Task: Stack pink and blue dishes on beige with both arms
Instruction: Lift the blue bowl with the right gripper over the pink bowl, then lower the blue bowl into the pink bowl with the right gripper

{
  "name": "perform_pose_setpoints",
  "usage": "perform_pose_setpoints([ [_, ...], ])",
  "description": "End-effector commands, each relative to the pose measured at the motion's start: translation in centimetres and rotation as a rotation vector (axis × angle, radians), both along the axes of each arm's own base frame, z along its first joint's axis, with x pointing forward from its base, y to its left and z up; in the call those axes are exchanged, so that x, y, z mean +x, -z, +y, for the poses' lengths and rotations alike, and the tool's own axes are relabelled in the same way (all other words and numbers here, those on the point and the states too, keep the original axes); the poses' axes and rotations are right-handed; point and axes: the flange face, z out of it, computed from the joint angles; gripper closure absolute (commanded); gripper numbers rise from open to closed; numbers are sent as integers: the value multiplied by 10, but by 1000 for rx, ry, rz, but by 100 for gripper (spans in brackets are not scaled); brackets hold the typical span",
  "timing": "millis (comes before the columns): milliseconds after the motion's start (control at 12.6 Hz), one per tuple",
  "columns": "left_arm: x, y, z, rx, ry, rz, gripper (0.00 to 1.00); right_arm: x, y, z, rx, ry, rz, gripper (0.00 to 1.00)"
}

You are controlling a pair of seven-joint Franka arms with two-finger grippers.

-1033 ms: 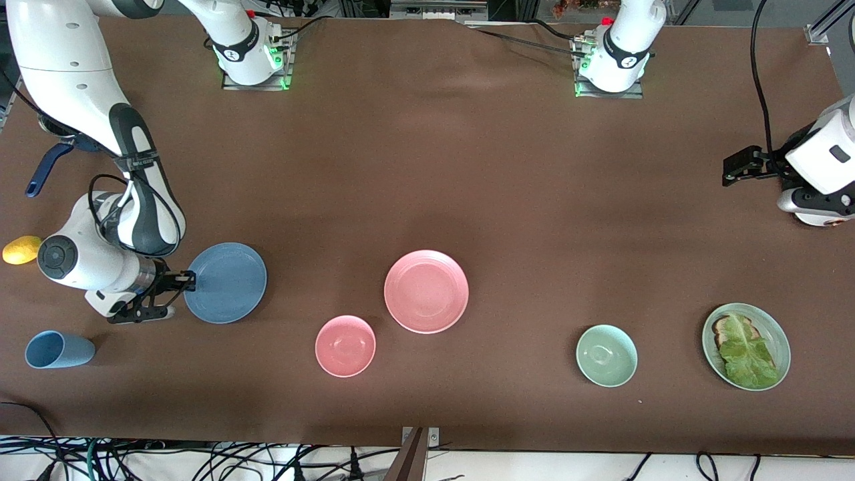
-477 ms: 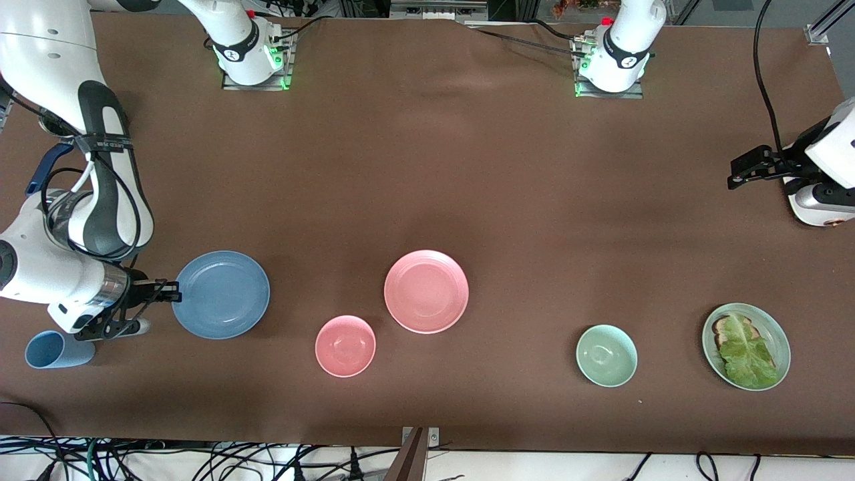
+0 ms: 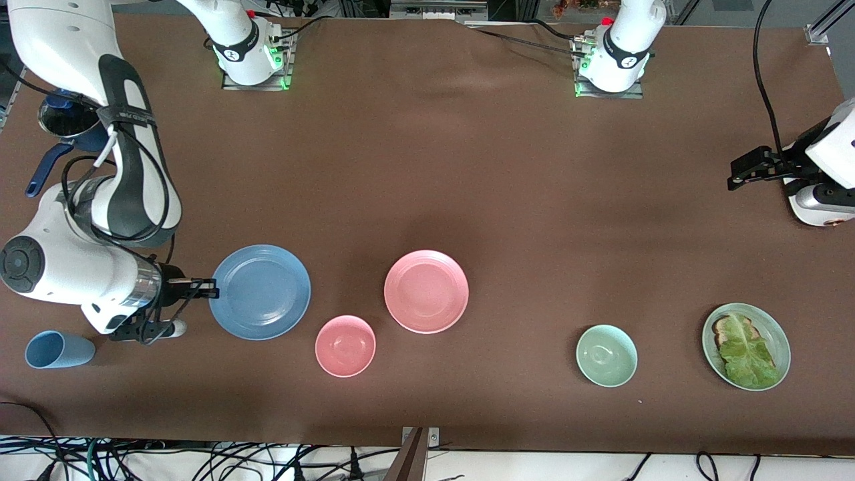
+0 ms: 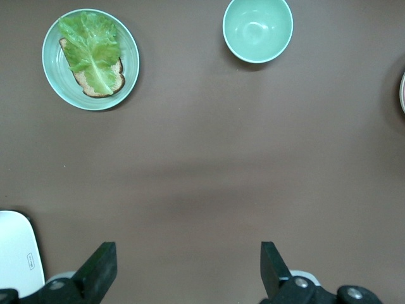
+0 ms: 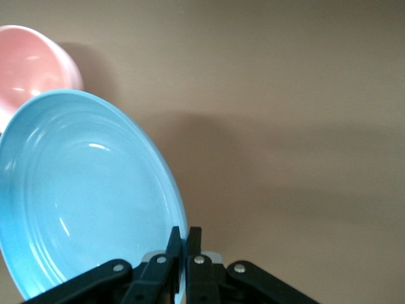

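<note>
The right gripper (image 3: 204, 288) has its jaws clamped on the rim of the blue plate (image 3: 260, 292), carried above the bench (image 3: 427, 167) beside the pink plate (image 3: 426, 291). No beige plate is visible, so I think the next move must carry the blue plate onto the pink plate. The left gripper (image 3: 740, 172) waits, jaws apart.

Bright even overhead light, soft shadows, sharp focus, faint plate glare

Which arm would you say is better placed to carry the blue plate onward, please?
The right: its gripper is already shut on the blue plate's rim. The left gripper hangs open over the table's left-arm end, away from every plate. No beige plate shows.
</note>
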Motion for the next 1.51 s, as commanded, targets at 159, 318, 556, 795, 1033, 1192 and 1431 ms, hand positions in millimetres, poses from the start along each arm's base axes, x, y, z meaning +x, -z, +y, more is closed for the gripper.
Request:
perform_pose_setpoints([
  [159, -1, 1, -2, -21, 23, -11, 0, -12, -15, 89, 3, 47, 19, 100],
  [318, -1, 1, -1, -21, 22, -13, 0, -16, -20, 131, 13, 107, -24, 100],
  [556, -1, -2, -1, -21, 20, -16, 0, -26, 4, 211, 37, 204, -92, 100],
  [795, 4, -10, -3, -18, 18, -31, 0, -34, 24, 258, 61, 266, -138, 100],
  [1033, 3, -8, -1, -18, 18, -22, 0, -53, 41, 299, 50, 291, -138, 100],
  [1192, 4, -9, -3, -20, 24, -23, 0, -59, 59, 305, 14, 310, -125, 100],
  [1431, 4, -9, -1, -20, 22, -28, 0, -61, 81, 310, 9, 329, -117, 100],
])
